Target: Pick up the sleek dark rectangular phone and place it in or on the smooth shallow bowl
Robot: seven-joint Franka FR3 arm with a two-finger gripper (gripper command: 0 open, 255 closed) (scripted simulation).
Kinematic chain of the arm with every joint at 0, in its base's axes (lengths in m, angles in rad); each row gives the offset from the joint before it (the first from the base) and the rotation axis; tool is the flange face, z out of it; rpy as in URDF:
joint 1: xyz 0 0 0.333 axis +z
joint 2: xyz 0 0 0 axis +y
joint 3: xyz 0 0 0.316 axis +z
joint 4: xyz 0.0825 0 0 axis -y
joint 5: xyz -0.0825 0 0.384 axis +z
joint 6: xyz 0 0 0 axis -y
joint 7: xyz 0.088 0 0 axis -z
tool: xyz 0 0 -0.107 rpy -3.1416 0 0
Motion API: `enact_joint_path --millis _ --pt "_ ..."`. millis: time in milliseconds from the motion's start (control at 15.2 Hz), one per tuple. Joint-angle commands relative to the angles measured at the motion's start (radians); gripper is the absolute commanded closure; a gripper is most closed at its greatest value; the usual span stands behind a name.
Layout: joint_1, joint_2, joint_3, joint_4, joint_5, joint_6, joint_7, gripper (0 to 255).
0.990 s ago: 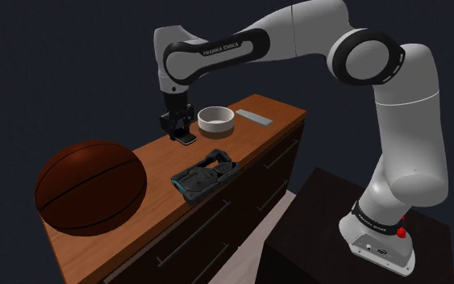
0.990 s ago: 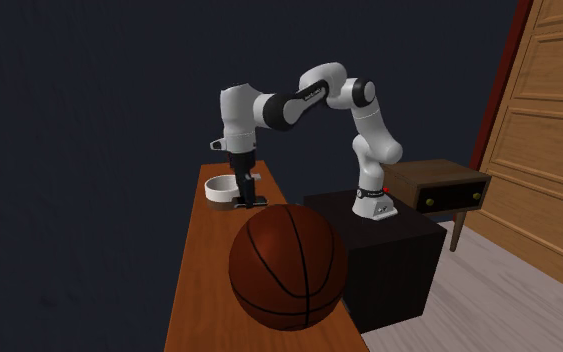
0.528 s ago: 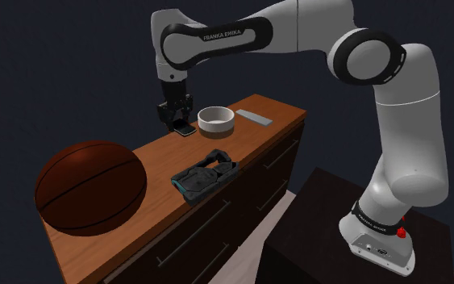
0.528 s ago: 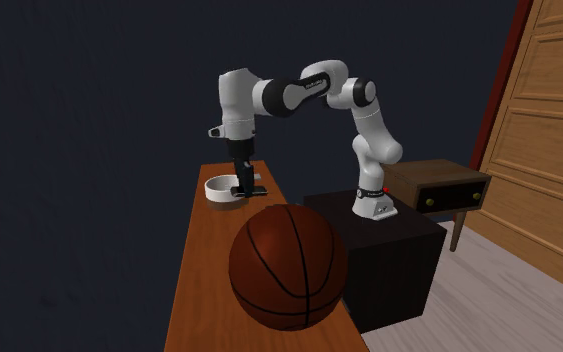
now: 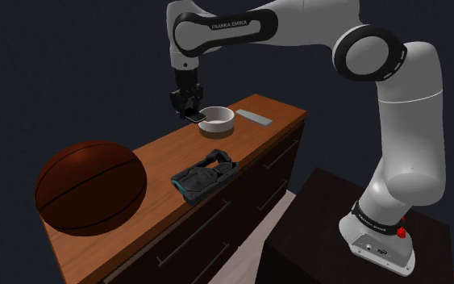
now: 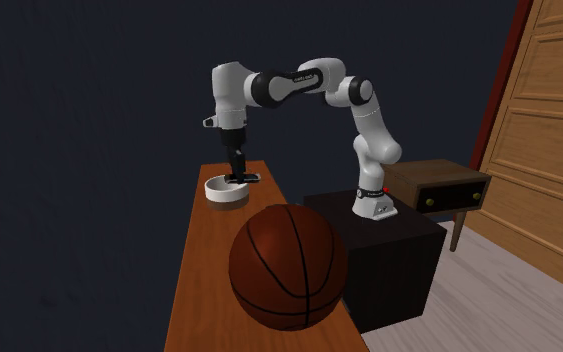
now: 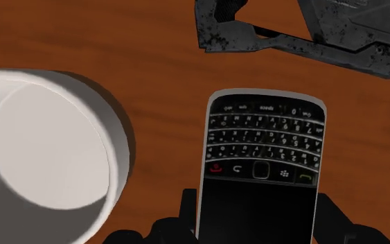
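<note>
Wrist view has the hand (image 7: 258, 218) clasping the phone (image 7: 259, 138) by its long edges, aloft over the bench (image 7: 82, 35) just beside the white bowl (image 7: 122, 149); stiff, light and slick-sided, it likely needs a firm pinch.

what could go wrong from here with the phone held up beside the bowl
1. The black pincer clasps the dark rectangular keypad phone by its screen end alone; the keypad end might swing or slip.
2. The smooth white shallow bowl lies beside the phone, not under it; releasing now would likely drop it on the brown wooden top.
3. The phone looks long against the bowl's opening, so it may perch on the rim and tip off.
</note>
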Motion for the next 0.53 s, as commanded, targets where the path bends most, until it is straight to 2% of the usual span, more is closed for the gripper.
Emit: enact_joint_path --millis 0,462 --pt "-0.031 -0.003 -0.011 -0.007 0.005 0.003 -0.043 255" --pt "-0.133 0.016 -0.049 0.033 0.015 -0.024 -0.183 255"
